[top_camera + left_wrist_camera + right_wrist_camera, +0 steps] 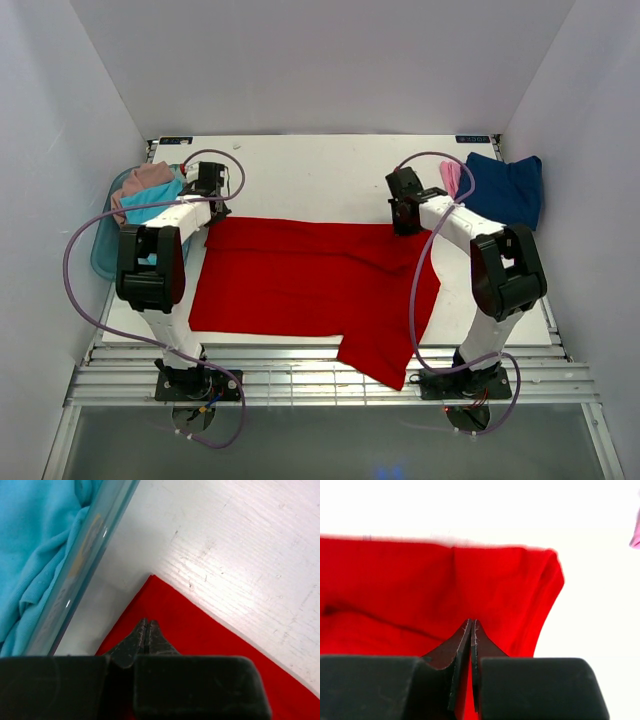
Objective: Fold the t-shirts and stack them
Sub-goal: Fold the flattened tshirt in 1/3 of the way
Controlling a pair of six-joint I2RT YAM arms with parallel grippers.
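A bright red t-shirt (300, 280) lies spread flat across the table, one part (385, 360) reaching over the near edge. My left gripper (213, 206) is at its far left corner. In the left wrist view the jaws (148, 621) are shut with their tips down on the red cloth (200, 630), just inside the corner. My right gripper (403, 224) is at the far right edge of the shirt. Its jaws (471, 621) are shut too, with red cloth (420, 580) showing in the slit between the fingers.
A translucent teal tub (103, 262) (85, 565) stands at the left edge beside my left gripper. It holds a turquoise shirt (152, 203) (35, 545) and a dusty pink one (148, 177). A navy shirt (505, 188) and a light pink one (452, 178) lie at the back right.
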